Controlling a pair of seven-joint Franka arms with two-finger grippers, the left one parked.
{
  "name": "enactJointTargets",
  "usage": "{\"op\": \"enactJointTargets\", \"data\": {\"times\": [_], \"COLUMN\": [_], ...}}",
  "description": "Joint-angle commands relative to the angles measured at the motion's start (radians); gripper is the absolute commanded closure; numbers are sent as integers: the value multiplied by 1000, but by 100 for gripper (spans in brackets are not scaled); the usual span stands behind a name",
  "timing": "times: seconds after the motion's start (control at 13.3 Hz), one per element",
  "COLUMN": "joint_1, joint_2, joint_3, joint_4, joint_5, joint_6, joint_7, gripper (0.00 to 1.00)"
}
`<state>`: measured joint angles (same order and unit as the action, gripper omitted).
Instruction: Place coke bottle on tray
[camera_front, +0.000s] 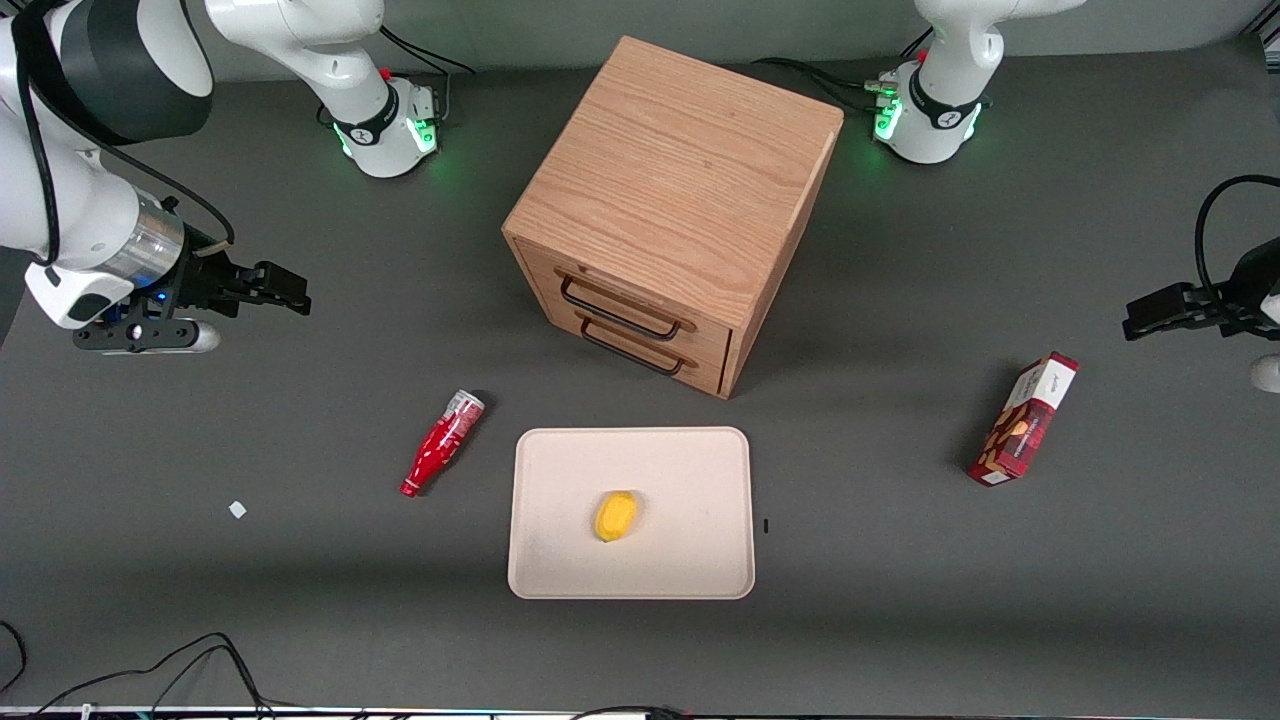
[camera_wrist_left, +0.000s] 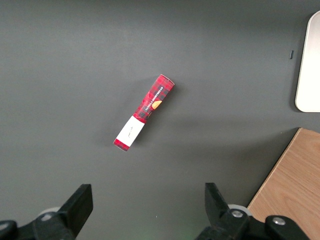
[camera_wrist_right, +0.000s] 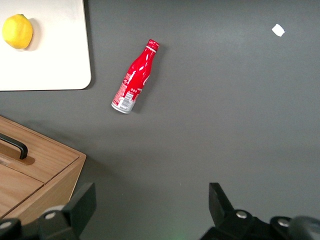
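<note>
The coke bottle (camera_front: 442, 443) (camera_wrist_right: 134, 83) lies on its side on the grey table, slim and red with white lettering, its red cap pointing toward the front camera and its silvery base toward the cabinet. It rests just beside the cream tray (camera_front: 690, 560) (camera_wrist_right: 60, 65), not touching it. My gripper (camera_front: 285, 290) (camera_wrist_right: 150, 202) hovers above the table toward the working arm's end, farther from the front camera than the bottle and well apart from it. Its fingers stand wide open with only bare table between them.
A yellow lemon (camera_front: 615, 516) (camera_wrist_right: 17, 31) sits on the tray. A wooden drawer cabinet (camera_front: 670, 200) (camera_wrist_right: 35, 170) stands farther from the camera than the tray. A red snack box (camera_front: 1024, 419) (camera_wrist_left: 144, 112) lies toward the parked arm's end. A small white scrap (camera_front: 237, 509) (camera_wrist_right: 278, 30) lies near the bottle.
</note>
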<state>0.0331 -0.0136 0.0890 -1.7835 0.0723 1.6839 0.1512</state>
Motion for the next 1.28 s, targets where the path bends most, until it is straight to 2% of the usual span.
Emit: {"op": "enactJointTargets", "data": {"times": [0.0, 0.45, 0.68, 0.9, 1.2], "joint_1": [-5, 4, 4, 5, 5], "joint_2": [15, 26, 50, 125, 216], "joint_3": [8, 8, 21, 54, 93], "joint_4": [32, 39, 38, 18, -51], "joint_5": [-19, -17, -14, -19, -23], "joint_6": [-24, -21, 6, 115, 294], "joint_7": [28, 30, 89, 288, 415], "gripper": [0, 0, 0, 0, 0]}}
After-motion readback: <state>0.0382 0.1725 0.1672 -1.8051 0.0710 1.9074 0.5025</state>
